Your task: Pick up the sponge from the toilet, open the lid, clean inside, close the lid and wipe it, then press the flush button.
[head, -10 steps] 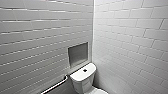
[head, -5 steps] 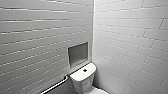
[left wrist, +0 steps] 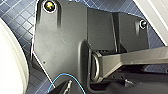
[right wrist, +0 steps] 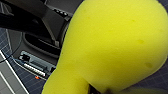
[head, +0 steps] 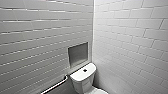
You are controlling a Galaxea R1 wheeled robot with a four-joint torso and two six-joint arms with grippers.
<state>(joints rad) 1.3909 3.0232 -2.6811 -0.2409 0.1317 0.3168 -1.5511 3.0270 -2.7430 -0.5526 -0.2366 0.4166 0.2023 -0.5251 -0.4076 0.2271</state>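
Pinching sponge [right wrist: 110, 47] in right claw [right wrist: 96, 89]; left claw [left wrist: 66, 87] spread or closed, cannot tell.

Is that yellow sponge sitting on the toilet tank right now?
No. The tank top carries the dark button but no sponge; the sponge looms close to the right wrist camera. It is gripped.

no text, label, brand or number can be read on anything.
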